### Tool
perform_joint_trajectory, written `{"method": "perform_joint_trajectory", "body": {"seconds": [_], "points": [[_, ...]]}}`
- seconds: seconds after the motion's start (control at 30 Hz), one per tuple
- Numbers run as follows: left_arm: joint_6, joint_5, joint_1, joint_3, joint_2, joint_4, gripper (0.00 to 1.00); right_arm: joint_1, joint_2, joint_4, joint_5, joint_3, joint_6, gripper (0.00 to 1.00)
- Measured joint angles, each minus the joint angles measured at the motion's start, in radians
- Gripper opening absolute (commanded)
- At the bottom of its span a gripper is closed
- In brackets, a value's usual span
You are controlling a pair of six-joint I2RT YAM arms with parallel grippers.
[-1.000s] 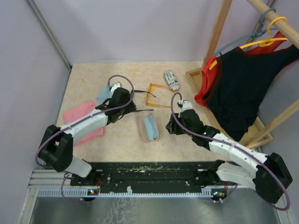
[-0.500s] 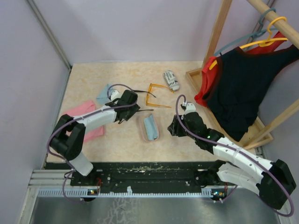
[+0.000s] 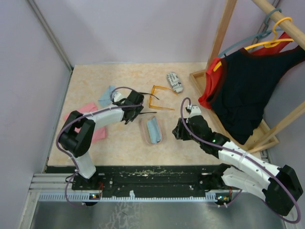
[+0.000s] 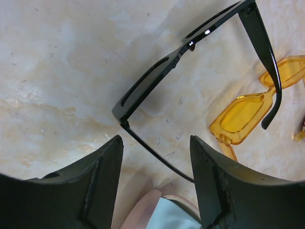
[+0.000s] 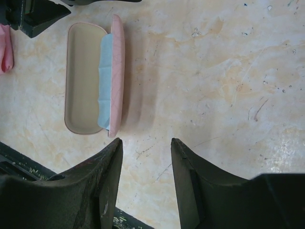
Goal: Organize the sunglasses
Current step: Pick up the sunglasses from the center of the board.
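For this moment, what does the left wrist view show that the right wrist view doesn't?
Left wrist only: the front of the black sunglasses, arms unfolded, and the orange sunglasses beside them, under the open left pincer. Right wrist only: the open right pincer, empty, and a pink cloth at the frame's left edge. Both: part of one arm of the black sunglasses, the marbled tabletop and the open pink case with its light blue cloth, only a corner of it in the left wrist view.

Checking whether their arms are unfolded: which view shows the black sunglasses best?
Left wrist: the black sunglasses lie close up, arms spread. Top view shows only thin dark lines; right wrist shows only part of one arm.
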Motion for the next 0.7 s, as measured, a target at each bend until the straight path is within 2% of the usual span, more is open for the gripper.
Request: {"method": "perform_joint_trajectory", "body": {"seconds": [0.17, 0.53, 0.7], "points": [[-0.017, -0.009, 0.0, 0.041, 0.061, 0.0, 0.57, 0.0, -0.005, -0.015, 0.007, 0.0, 0.0, 0.45], [-0.035, -0.036, 0.0, 0.049, 0.093, -0.029, 0.29, 0.0, -0.019, -0.024, 0.021, -0.006, -0.002, 0.45], [-0.035, -0.055, 0.007, 0.05, 0.093, -0.037, 0.21, 0.0, -0.019, -0.025, 0.023, -0.006, -0.002, 0.45]]}}
